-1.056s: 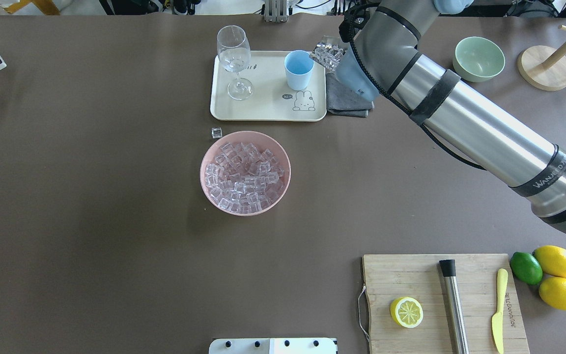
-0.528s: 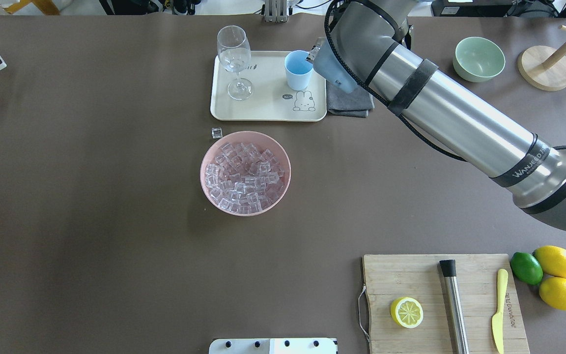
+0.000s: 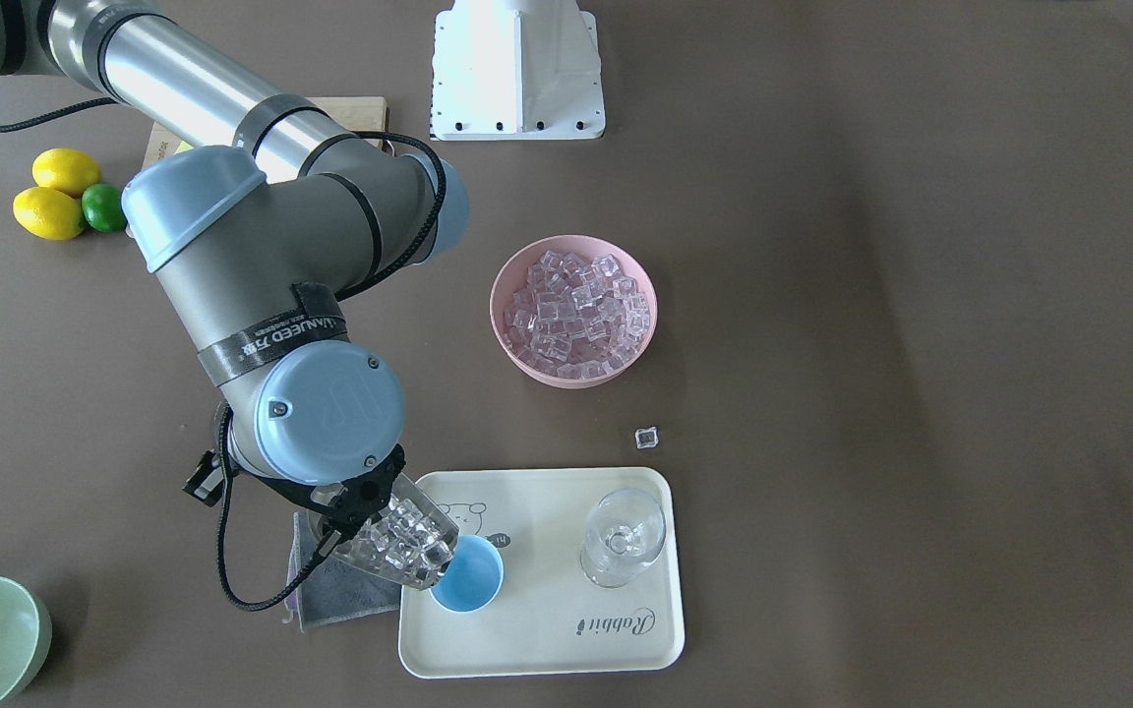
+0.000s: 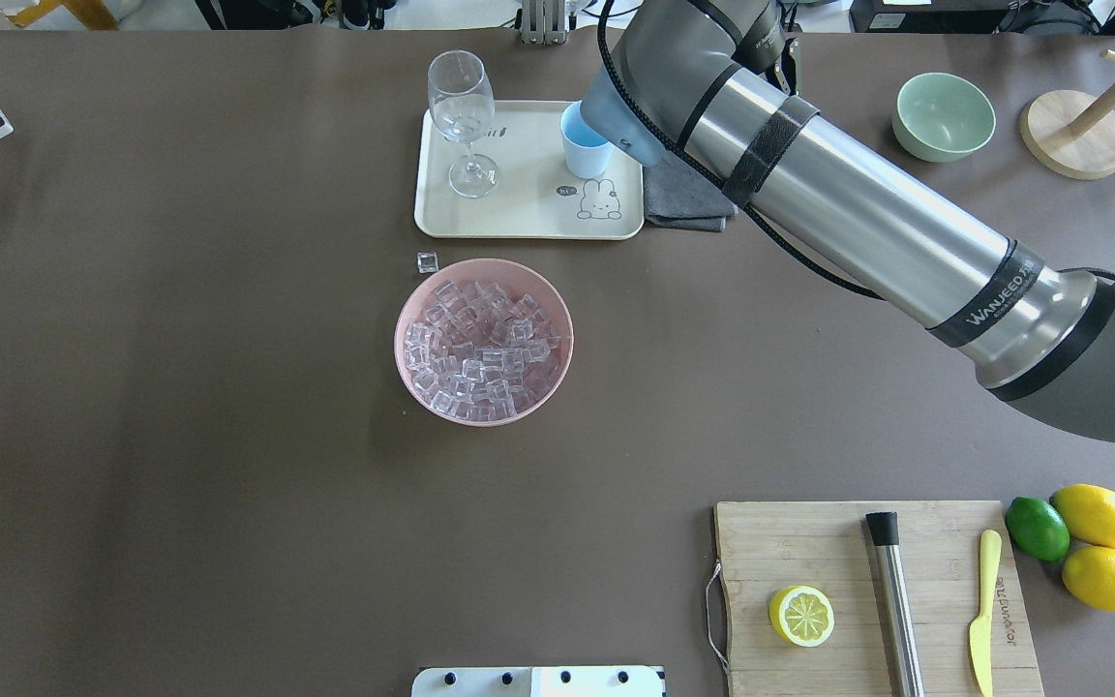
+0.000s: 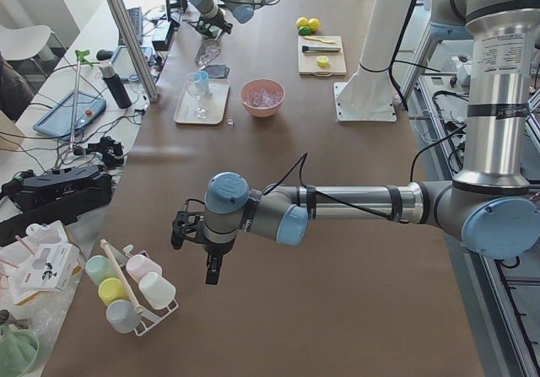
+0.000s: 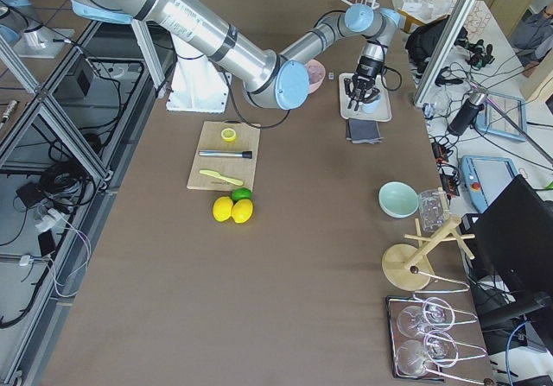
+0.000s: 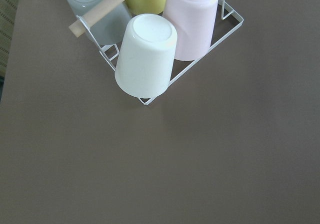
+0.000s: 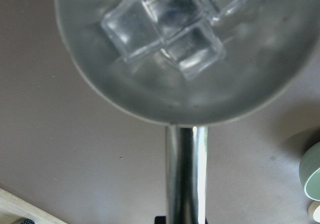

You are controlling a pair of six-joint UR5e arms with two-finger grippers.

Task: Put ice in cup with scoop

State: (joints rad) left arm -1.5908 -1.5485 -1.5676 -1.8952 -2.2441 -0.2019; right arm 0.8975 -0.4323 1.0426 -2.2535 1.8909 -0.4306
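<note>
Right jaws: closed on the handle of the scoop (image 3: 380, 562), which is heaped with ice (image 3: 407, 536).
Cup: the cup (image 3: 473, 580) stands on the tray (image 3: 537, 667), and the scoop's lip hangs over its rim.
Your pour: tilt slowly with the lip inside the rim. The mouth is narrow for this load, so cubes may spill.
Around: wine glass (image 3: 623, 536) well apart on the tray; grey cloth (image 3: 330, 595) under the scoop.
Farther: loose cube (image 3: 646, 438) on the desk, then the pink bowl (image 3: 571, 380).
Left jaws: far off by the cup rack (image 7: 102, 8); I cannot tell their state.
</note>
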